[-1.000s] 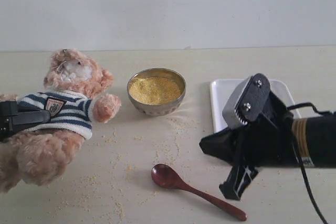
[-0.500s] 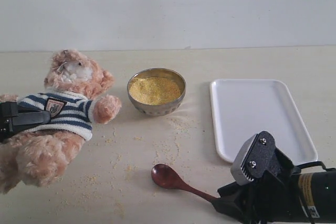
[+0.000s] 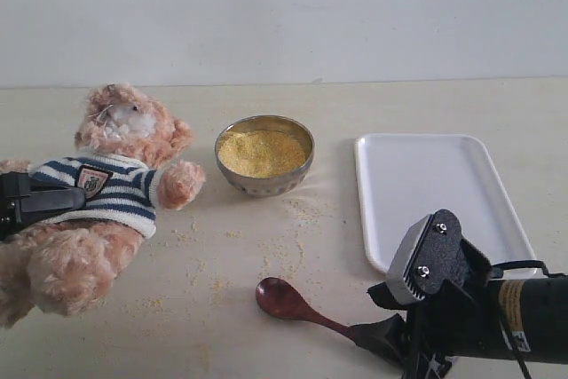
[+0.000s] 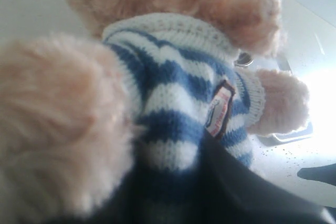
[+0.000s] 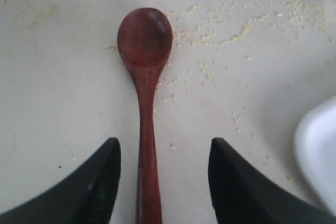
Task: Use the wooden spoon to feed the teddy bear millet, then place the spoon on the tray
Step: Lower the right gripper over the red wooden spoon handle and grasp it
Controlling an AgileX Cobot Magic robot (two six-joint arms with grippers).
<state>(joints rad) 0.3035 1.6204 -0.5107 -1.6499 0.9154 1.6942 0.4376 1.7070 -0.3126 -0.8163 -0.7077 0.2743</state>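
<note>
Right wrist view shows glossy reddish-brown wooden spoon [image 5: 146, 103].

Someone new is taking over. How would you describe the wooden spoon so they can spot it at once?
Start at the white tray on the right of the table, then look nearer and left of it. There the wooden spoon lies flat among loose millet, its handle between the open fingers of the right hand. It is the only slim, dark reddish-brown thing there.

wooden spoon [image 3: 280, 297]: handle end hidden behind right arm [image 3: 497, 317] | teddy bear [image 3: 106, 193]: leg cut by edge
</note>
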